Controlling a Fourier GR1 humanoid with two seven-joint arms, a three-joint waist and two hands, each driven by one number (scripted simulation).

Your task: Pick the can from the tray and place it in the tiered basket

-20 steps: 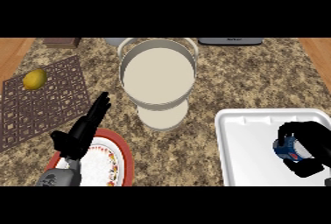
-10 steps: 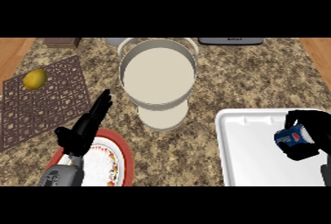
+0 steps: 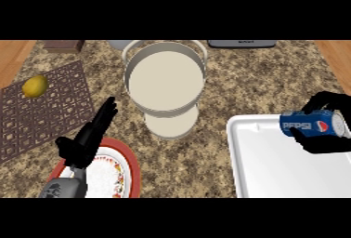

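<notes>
So tiered basket (image 3: 165, 86) sits up and left of the can, across the tray (image 3: 274, 162) rim; right hand (image 3: 328, 139) is farther vs left hand (image 3: 89, 139), resting w/ fingers straight by the plate (image 3: 130, 169). Right hand's wrapped round the can (image 3: 312, 124): blue Pepsi, long axis lying left-right, over tray's far edge.

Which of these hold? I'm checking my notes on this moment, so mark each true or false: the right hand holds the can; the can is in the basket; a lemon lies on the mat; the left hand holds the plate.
1. The right hand holds the can: true.
2. The can is in the tiered basket: false, it is above the tray.
3. A lemon lies on the mat: true.
4. The left hand holds the plate: false, its fingers are straight.
</notes>
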